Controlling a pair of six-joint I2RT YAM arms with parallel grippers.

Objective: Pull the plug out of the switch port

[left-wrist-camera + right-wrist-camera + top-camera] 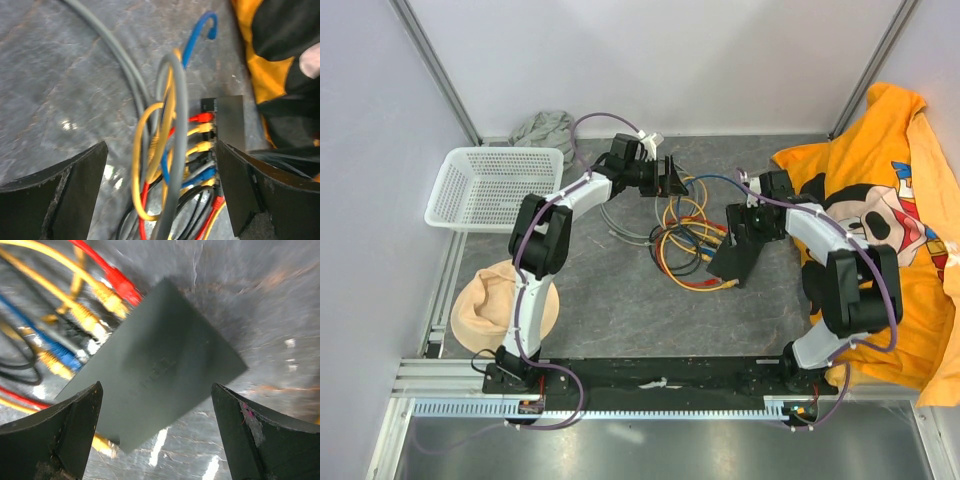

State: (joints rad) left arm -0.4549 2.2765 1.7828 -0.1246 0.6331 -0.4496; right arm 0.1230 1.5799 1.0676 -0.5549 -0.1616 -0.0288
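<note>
The switch (733, 258) is a flat black box lying on the grey table, with a row of coloured plugs in its left edge. In the left wrist view the switch (229, 120) shows red (202, 117), yellow (201, 129) and blue (200, 176) plugs in its ports. My left gripper (672, 180) is open and empty above the cable tangle (685, 235), with loose loops between its fingers (55, 195). My right gripper (740, 230) is open and empty just above the switch (155, 365), fingers (270, 435) straddling it. Red (122, 287), yellow (107, 301) and blue (62, 352) plugs show there.
A white basket (492, 185) stands at the back left, with a grey cloth (545, 130) behind it. A beige hat (490, 305) lies at the front left. An orange printed shirt (890, 220) covers the right side, close to the right arm.
</note>
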